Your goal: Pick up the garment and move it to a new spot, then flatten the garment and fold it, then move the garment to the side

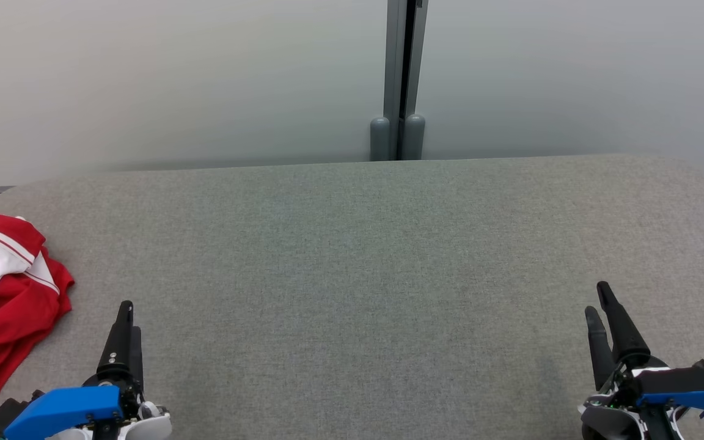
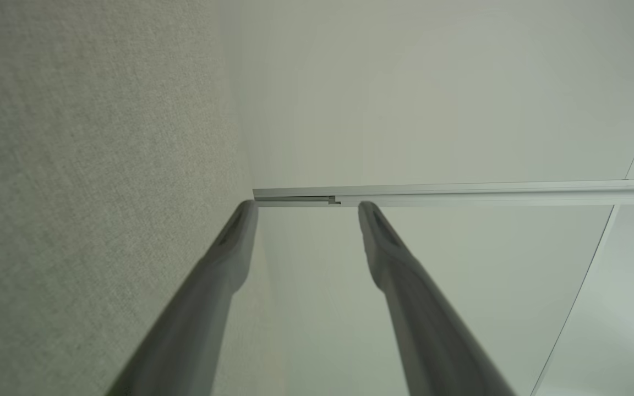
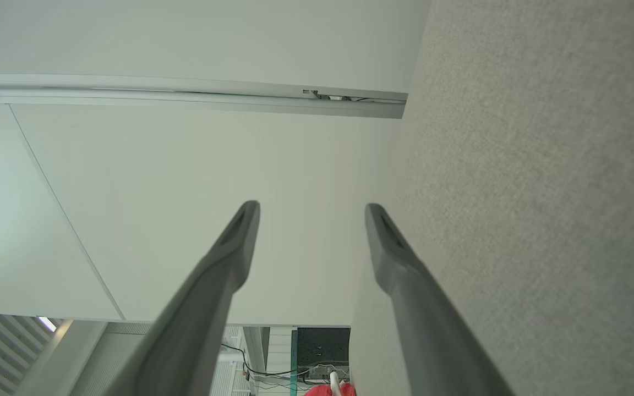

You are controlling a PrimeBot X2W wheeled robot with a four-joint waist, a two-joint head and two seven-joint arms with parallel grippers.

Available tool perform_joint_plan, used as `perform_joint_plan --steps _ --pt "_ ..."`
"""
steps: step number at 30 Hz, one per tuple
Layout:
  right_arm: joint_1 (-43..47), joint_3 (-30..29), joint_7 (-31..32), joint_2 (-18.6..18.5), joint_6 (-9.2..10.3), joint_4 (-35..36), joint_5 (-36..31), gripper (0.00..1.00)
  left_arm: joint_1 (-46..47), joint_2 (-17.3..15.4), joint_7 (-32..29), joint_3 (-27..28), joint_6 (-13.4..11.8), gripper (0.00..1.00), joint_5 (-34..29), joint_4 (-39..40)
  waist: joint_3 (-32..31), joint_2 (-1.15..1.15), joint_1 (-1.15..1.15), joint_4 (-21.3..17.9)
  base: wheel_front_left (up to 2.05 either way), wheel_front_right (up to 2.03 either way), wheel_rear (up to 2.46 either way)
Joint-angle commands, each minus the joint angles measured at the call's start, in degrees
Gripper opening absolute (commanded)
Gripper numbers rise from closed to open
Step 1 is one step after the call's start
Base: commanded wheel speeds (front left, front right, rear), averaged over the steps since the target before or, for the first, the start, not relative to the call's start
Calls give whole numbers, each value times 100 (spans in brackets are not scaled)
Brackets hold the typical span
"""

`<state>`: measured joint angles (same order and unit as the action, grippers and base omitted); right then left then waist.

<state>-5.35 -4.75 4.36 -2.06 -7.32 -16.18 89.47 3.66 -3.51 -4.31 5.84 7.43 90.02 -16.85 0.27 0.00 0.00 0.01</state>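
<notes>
Head view: garment (image 1: 3, 299) crumpled at left edge of worktop (image 1: 352, 275); left gripper (image 1: 127, 318), right gripper (image 1: 599, 302) in lower corners, both spread, empty, prob. resting pre-reach.

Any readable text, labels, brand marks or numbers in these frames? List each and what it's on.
No readable text anywhere.
Red and white garment: stripes, no lettering showing.
Blue arm covers: blank.
Dark box in the right wrist view: too small to tell.

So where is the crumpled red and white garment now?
In the head view, the crumpled red and white garment lies at the grey table's far left edge, just left of the left gripper.
</notes>
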Motion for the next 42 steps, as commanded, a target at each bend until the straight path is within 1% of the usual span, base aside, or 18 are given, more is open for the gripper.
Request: perform_joint_plan --steps 1,15,19,22,23,24,25,27,28,29,30,32,37,38,42 --pt "-110 47 -92 -38 -9 94 -259 100 199 -105 88 -49 1 100 -218 68 3 0 0 1 0 0 0" --pt "-181 68 -448 -39 -11 -5 -1747 100 280 -260 444 -247 2 100 -1685 -39 23 0 0 -8 0 0 0" --pt "-268 84 -539 -43 -12 -123 -2289 100 328 -327 535 -302 2 100 -2103 -136 33 0 0 -18 0 0 0" --pt "-331 5 -607 -46 -12 -228 -2714 100 363 -357 603 -297 3 100 -2406 -240 42 0 0 -24 0 0 0" --pt "-331 5 -607 -46 -12 -228 -2714 100 363 -357 603 -297 3 100 -2406 -240 42 0 0 -24 0 0 0" --pt "-363 -73 -650 -48 -13 -288 -2988 100 384 -364 645 -255 3 100 -2617 -303 47 0 0 -26 0 0 0" --pt "-363 -73 -650 -48 -13 -288 -2988 100 384 -364 645 -255 3 100 -2617 -303 47 0 0 -26 0 0 0" --pt "-391 -140 -692 -50 -13 -326 -3258 100 392 -367 687 -231 3 100 -2824 -368 51 0 0 -26 0 0 0" --pt "-398 -206 -731 -52 -14 -353 -3507 100 395 -382 728 -202 3 100 -3052 -427 53 0 0 -27 0 0 0" --pt "-398 -206 -731 -52 -14 -353 -3507 100 395 -382 728 -202 3 100 -3052 -427 53 0 0 -27 0 0 0" --pt "-394 -229 -777 -53 -14 -369 -3775 100 396 -399 771 -193 3 100 -3286 -468 57 0 0 -29 0 0 0" --pt "-389 -244 -792 -54 -14 -384 -3894 100 398 -406 789 -183 3 100 -3403 -481 59 0 0 -29 0 0 0" --pt "-379 -317 -894 -59 -15 -431 -4525 100 395 -444 885 -153 4 100 -3952 -556 71 0 0 -34 0 0 0" --pt "-380 -381 -927 -61 -15 -454 -4750 100 391 -453 923 -126 3 100 -4171 -586 70 0 0 -36 0 0 0" --pt "-383 -492 -982 -64 -15 -487 -5052 100 373 -448 977 -65 -22 100 -4475 -632 65 0 0 -40 0 0 0"
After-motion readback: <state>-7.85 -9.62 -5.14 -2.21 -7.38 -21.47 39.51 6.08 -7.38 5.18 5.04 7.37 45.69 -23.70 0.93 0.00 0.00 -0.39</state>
